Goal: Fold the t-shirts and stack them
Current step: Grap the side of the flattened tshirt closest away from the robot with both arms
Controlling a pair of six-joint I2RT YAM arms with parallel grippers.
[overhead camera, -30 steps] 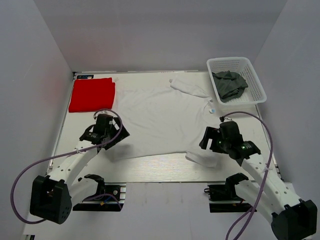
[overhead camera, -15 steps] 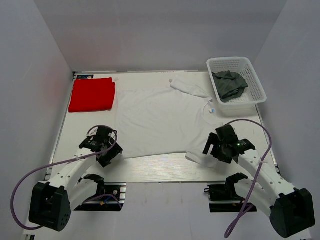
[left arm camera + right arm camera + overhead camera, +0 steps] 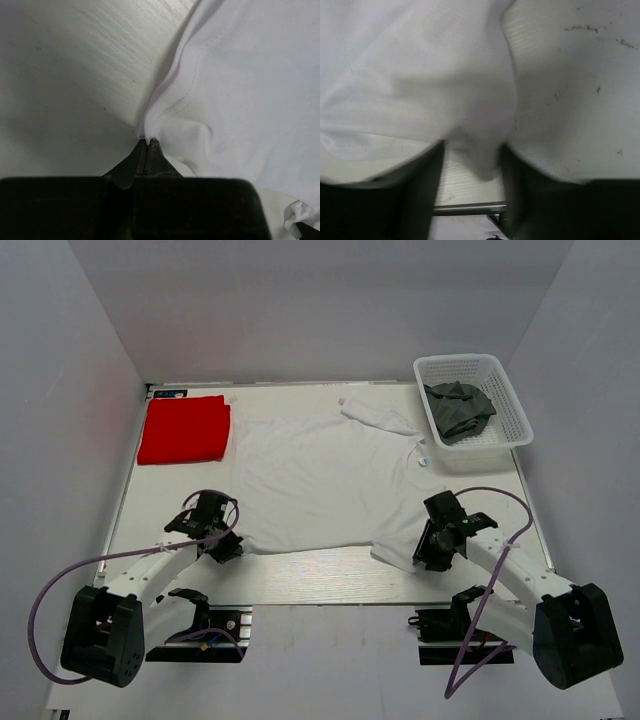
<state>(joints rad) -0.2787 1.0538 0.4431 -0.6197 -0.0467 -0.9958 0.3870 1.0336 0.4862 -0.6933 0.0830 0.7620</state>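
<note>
The white t-shirt [image 3: 320,475] lies spread flat on the table [image 3: 300,575], its collar and small tag toward the right. One sleeve reaches up near the mesh basket [image 3: 470,367]; the other is bunched at the near edge. The cloth is plain and lightly rippled, with a stitched hem. My left gripper [image 3: 146,142] has its fingers pressed together on the near left hem corner, a pinch of fabric caught at the tips. My right gripper [image 3: 471,155] stands parted astride the bunched sleeve (a soft lobe of cloth sits between the fingers, unclamped). The red t-shirt [image 3: 184,428] rests folded in the far left corner.
</note>
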